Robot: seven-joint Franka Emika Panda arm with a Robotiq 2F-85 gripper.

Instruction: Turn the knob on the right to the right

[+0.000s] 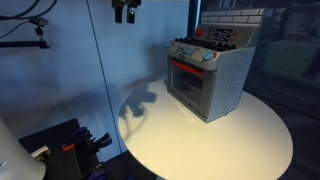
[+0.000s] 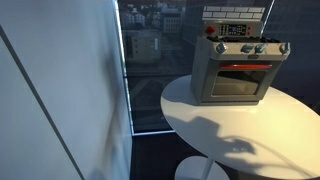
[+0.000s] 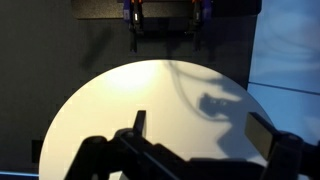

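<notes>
Currently I hold the gripper (image 3: 198,122) open and empty above the round table (image 3: 110,95), toy oven (image 1: 208,80) at its far edge.

Round white table (image 1: 240,140) on a pale pedestal (image 2: 200,170), brightly lit across its top and crossed by a dark branching shadow (image 3: 215,105). Behind it in an exterior view, tall window glass (image 2: 150,60) giving onto city buildings, beside a plain blue-lit wall panel (image 2: 60,90). Low by the floor in an exterior view, a heap of dark gear (image 1: 65,140) with an orange spot.
</notes>
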